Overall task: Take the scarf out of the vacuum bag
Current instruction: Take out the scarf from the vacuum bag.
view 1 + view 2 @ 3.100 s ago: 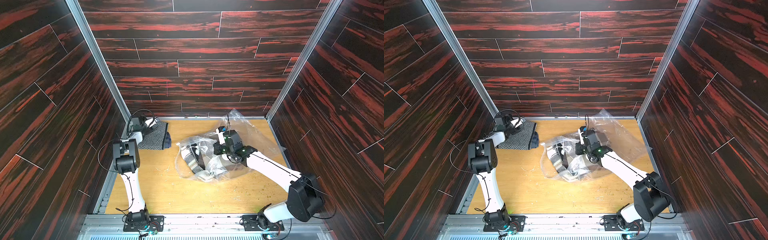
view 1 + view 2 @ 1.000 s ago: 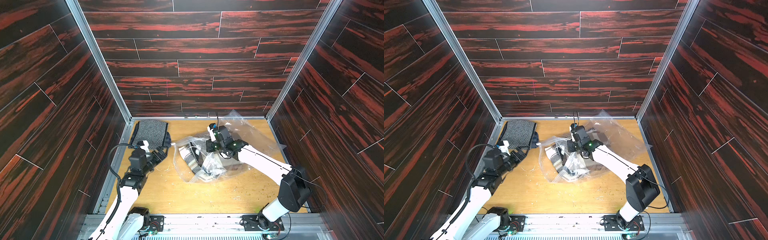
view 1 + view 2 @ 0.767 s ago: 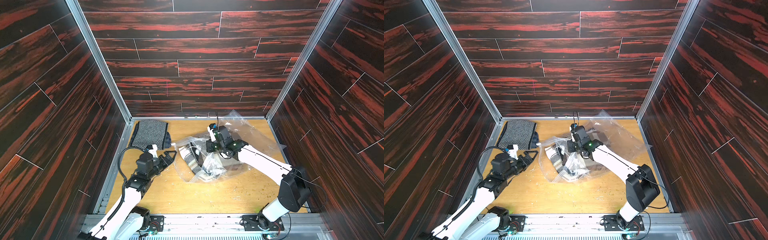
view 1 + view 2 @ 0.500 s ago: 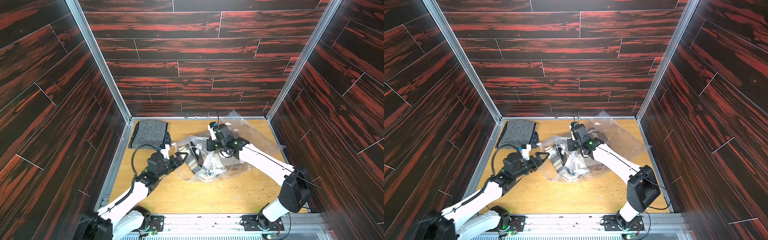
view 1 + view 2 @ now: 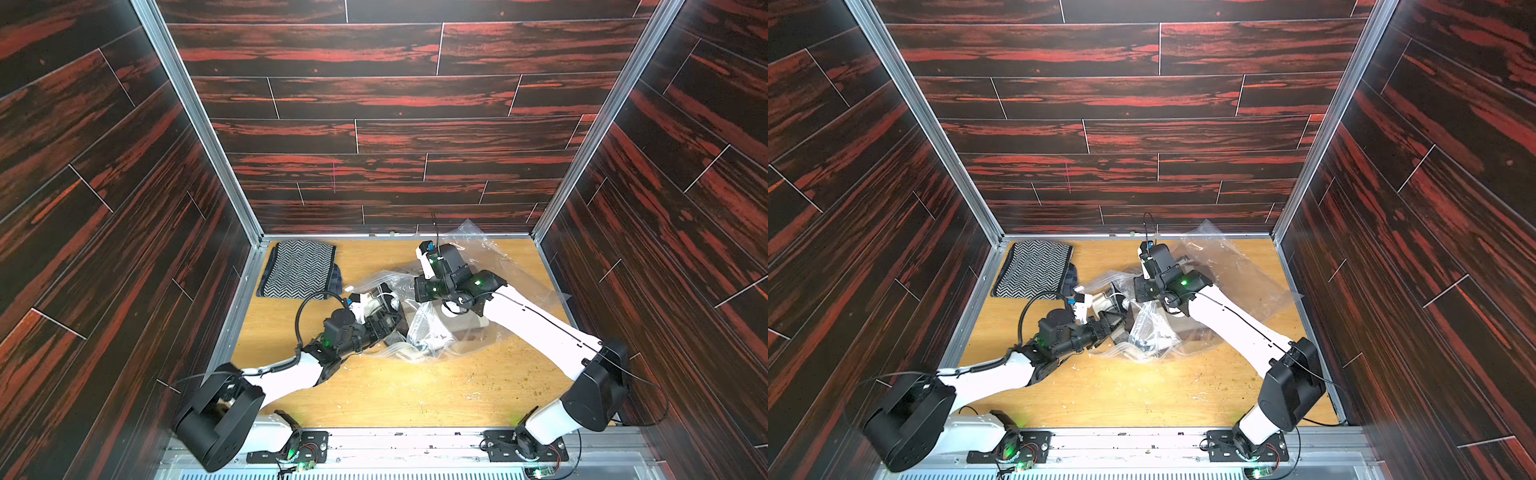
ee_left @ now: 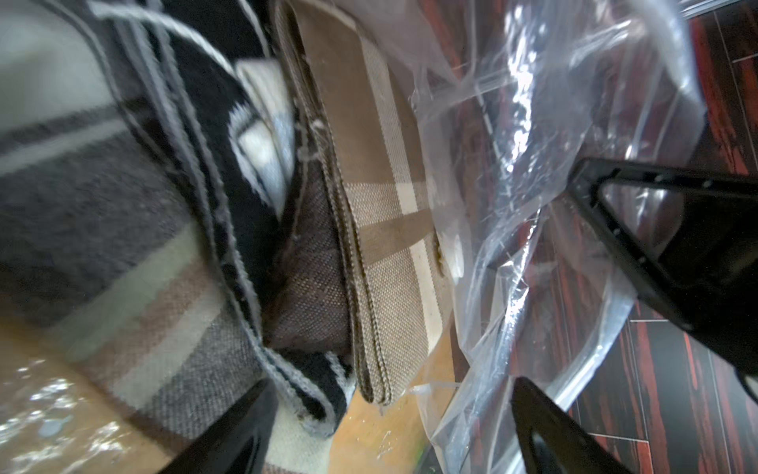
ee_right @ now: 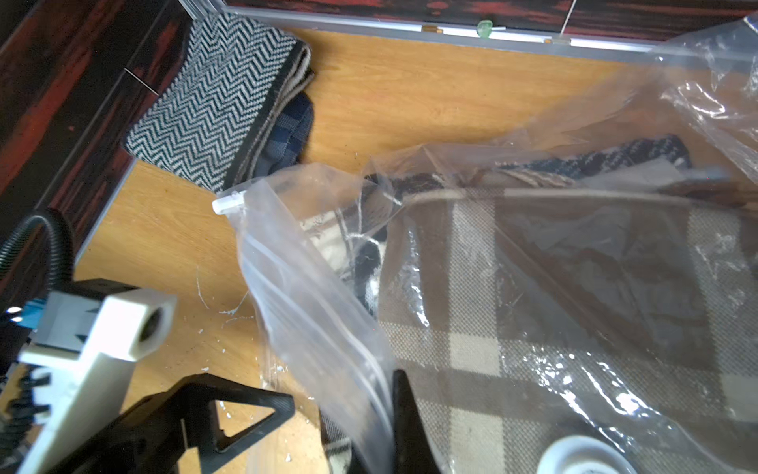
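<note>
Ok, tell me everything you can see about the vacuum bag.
The bag is large, clear, crinkly plastic, lying crumpled on the table from the middle to the back right. A zip edge ending in a white clip runs along its open mouth, and a round white valve sits on its face. Folded scarves lie inside. The right gripper pinches the mouth edge, and the open left gripper is at the mouth.

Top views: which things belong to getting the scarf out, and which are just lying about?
Job: vacuum bag; tan plaid scarf inside it; left claw, open at the bag's mouth; right claw, shut on the bag's edge.
Lying about: folded herringbone scarf in the far corner; navy checked cloth against it; crumbs.
</note>
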You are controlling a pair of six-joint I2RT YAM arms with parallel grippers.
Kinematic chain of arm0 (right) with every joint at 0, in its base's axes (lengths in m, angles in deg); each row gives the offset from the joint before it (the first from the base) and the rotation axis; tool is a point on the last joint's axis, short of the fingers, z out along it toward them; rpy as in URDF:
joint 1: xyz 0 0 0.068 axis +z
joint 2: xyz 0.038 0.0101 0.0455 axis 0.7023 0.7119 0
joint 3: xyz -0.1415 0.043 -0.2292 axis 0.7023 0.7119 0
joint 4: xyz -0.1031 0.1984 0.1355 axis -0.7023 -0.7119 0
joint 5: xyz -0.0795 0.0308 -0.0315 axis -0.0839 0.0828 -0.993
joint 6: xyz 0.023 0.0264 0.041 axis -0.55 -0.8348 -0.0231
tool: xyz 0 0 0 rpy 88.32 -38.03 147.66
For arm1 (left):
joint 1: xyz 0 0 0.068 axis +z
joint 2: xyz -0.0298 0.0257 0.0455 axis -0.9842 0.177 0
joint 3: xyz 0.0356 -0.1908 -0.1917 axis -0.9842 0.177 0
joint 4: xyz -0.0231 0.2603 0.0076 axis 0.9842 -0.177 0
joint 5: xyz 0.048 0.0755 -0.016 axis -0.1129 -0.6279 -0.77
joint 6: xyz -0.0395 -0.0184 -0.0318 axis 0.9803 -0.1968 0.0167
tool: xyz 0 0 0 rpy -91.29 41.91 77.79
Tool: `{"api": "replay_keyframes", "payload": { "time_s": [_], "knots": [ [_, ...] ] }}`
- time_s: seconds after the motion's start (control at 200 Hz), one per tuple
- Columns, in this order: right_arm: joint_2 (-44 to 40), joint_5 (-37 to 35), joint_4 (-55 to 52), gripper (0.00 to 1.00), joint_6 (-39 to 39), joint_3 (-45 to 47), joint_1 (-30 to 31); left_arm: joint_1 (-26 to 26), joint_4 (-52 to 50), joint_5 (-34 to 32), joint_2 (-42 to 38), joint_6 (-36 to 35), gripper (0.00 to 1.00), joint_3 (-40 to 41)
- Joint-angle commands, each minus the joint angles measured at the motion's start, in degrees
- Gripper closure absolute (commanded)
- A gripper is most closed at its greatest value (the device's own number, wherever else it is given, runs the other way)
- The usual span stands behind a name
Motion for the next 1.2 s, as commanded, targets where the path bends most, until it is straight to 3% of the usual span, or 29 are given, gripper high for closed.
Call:
{"api": "replay_keyframes", "payload": {
  "time_s": [0.0,0.421,0.747,0.972,1.192],
  "knots": [
    [-0.7,-0.3,-2.2,1.00,-0.6,-1.9,0.4,-1.2,5.0,-0.2,1.9,0.2,0.08,-1.3],
    [-1.3,-1.6,-6.4,1.00,-1.4,-1.1,0.9,-2.0,13.1,2.7,8.7,3.0,0.09,-5.1],
    [-3.1,-4.4,-8.2,1.00,-3.1,0.6,0.9,-2.4,10.6,4.5,13.0,2.7,0.11,-7.3],
    [-3.1,-6.1,-8.7,1.00,-3.9,0.4,0.9,-3.3,2.0,3.2,11.0,-0.6,0.13,-7.6],
    [-2.9,-6.0,-8.1,1.00,-4.4,0.4,1.0,-3.7,5.3,4.9,13.4,0.9,0.15,-8.5]
  ]
}}
